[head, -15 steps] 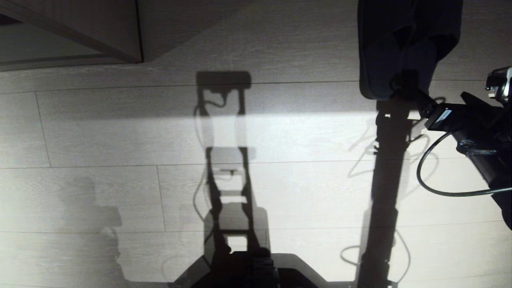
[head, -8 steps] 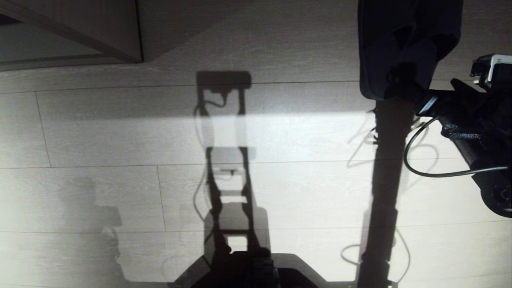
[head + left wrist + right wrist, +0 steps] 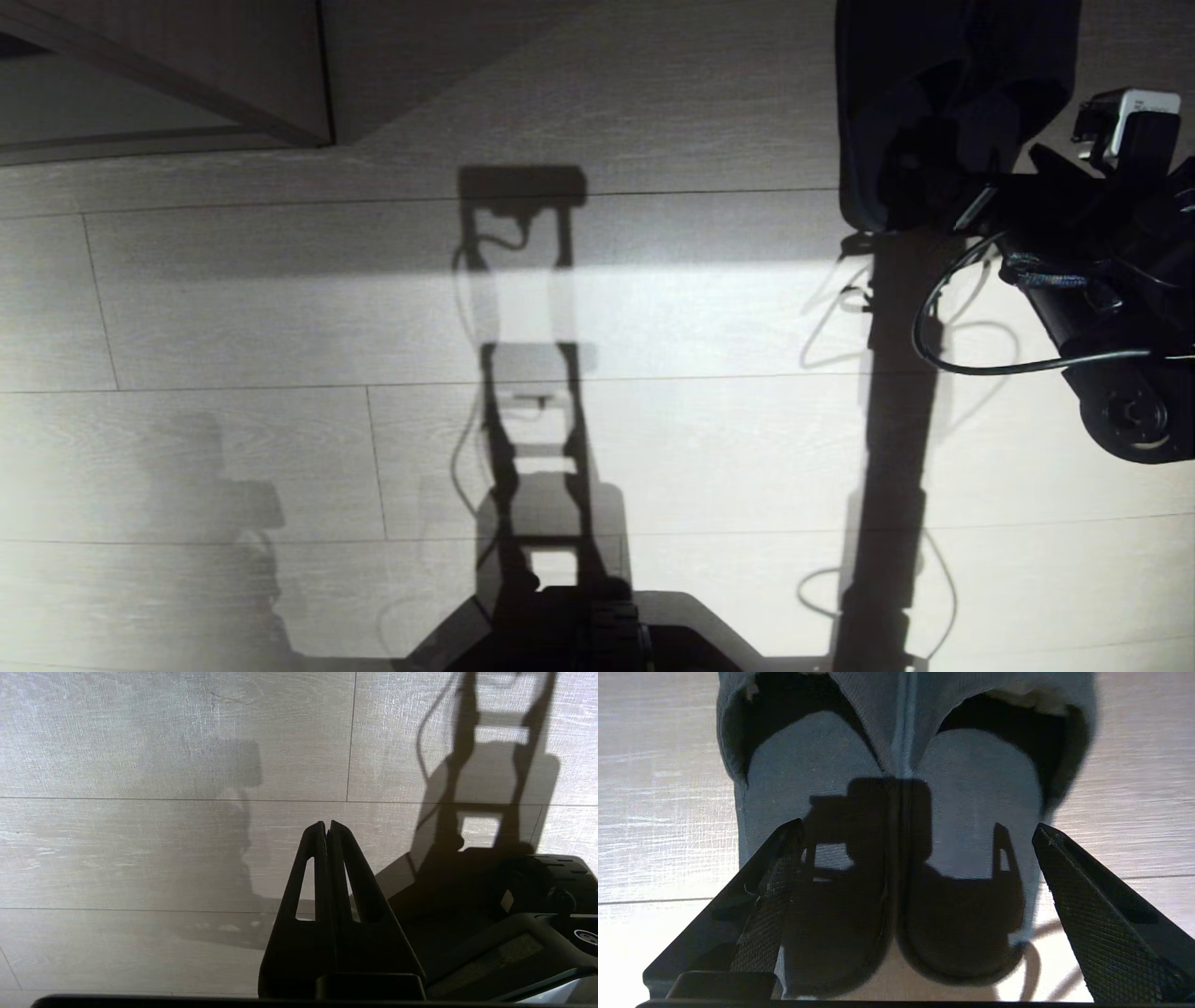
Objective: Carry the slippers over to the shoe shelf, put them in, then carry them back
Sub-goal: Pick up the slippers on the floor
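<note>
The slippers point(image 3: 934, 93), a grey-blue pair looking near-black in shadow, lie side by side on the floor at the head view's top right. In the right wrist view the slippers point(image 3: 896, 765) show their heels toward me and their toes away. My right gripper point(image 3: 919, 826) is open, with one finger outside each side of the pair at the heel end. In the head view the right gripper point(image 3: 934, 201) reaches in from the right edge. My left gripper point(image 3: 326, 823) is shut on nothing and hangs parked over the floor. The shoe shelf is out of view.
The corner of a pale wood-grain unit point(image 3: 233, 84) stands at the head view's top left. My own base point(image 3: 579, 635) and its shadow lie at the bottom centre. A black cable point(image 3: 971, 364) loops under the right arm. Pale plank floor point(image 3: 280, 327) fills the rest.
My right arm has pushed forward, up the head view, bringing the gripper over the heels of the slippers. The slippers have stayed where they were.
</note>
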Motion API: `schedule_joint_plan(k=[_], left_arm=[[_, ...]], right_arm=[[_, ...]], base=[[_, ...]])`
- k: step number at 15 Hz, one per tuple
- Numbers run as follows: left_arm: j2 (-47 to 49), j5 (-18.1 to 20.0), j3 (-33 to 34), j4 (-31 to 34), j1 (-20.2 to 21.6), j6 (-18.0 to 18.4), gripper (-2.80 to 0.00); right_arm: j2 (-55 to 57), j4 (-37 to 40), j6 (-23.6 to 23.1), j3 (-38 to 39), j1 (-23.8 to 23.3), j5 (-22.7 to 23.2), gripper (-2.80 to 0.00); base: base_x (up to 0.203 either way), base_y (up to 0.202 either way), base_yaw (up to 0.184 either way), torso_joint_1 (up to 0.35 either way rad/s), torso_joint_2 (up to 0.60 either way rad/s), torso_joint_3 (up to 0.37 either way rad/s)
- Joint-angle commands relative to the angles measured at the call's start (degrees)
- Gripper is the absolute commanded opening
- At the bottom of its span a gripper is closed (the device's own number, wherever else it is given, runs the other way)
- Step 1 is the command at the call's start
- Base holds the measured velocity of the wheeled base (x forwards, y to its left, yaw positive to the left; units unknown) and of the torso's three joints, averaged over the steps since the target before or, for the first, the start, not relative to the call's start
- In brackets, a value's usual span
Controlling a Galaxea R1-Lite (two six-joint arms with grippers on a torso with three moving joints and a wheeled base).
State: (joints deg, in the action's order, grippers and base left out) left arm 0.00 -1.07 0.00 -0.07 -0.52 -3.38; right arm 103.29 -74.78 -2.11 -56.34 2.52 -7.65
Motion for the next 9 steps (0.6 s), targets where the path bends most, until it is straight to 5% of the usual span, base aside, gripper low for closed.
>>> schedule_joint_plan(k=[1,9], left_arm=[[0.0,0.02,0.0,-0.01,0.0,-0.05,-2.8],[0.0,0.02,0.0,-0.01,0.0,-0.05,-2.8]], right_arm=[[1.72,-0.46,0.0,-1.15,0.1,0.0,0.0],[5.62,-0.37,0.0,-7.49,0.08,-0.14,0.0]], base=[[0.0,0.0,0.0,0.0,0.0,0.0],[0.0,0.0,0.0,0.0,0.0,0.0]])
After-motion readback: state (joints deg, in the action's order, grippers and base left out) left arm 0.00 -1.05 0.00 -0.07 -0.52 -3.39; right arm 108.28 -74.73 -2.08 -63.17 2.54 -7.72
